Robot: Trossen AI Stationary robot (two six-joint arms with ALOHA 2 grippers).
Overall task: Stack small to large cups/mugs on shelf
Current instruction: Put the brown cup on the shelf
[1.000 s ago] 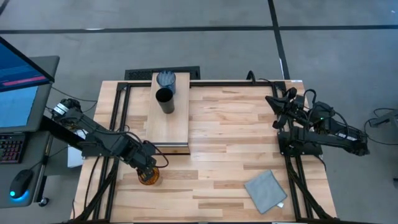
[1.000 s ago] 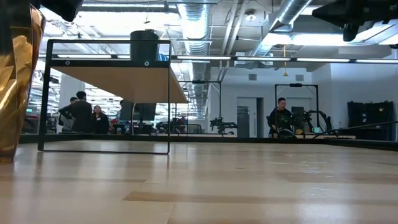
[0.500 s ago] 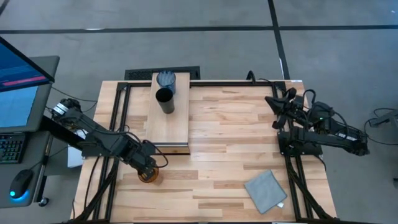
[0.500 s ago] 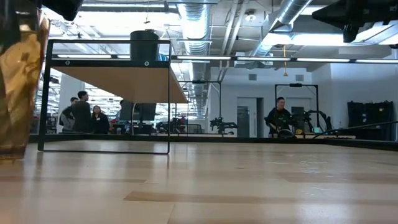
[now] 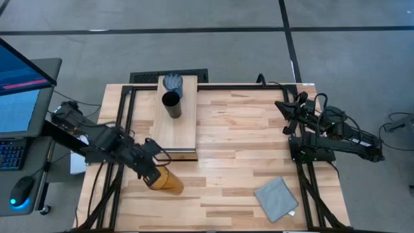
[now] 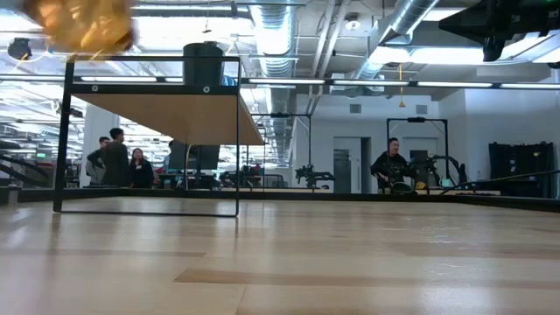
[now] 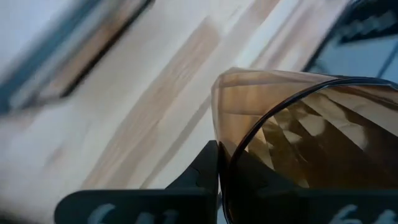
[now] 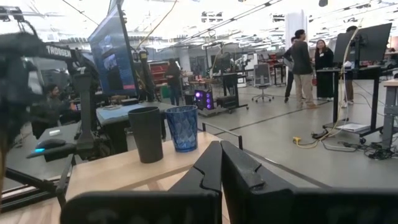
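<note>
— Wooden desk (image 5: 239,149), slatted, with a raised shelf (image 5: 174,129) toward its far left. What stands on the shelf?

— Two cups at its far end: a black cup (image 5: 171,105) and, just behind it, a blue cup (image 5: 173,83). Both upright, side by side in the right wrist view.

— Third cup?

— An amber cup (image 5: 166,180), clamped in the left claw (image 5: 154,173), clear of the desk and tilted over, near the shelf's near end. The low view puts it high, above the shelf top.

— Right arm?

— Parked at the desk's right edge. Right claw (image 8: 219,163) closed, fingers together, holding nothing.

— Other items?

— A grey folded cloth (image 5: 276,198) near the front right corner. People stand in the room beyond.
</note>
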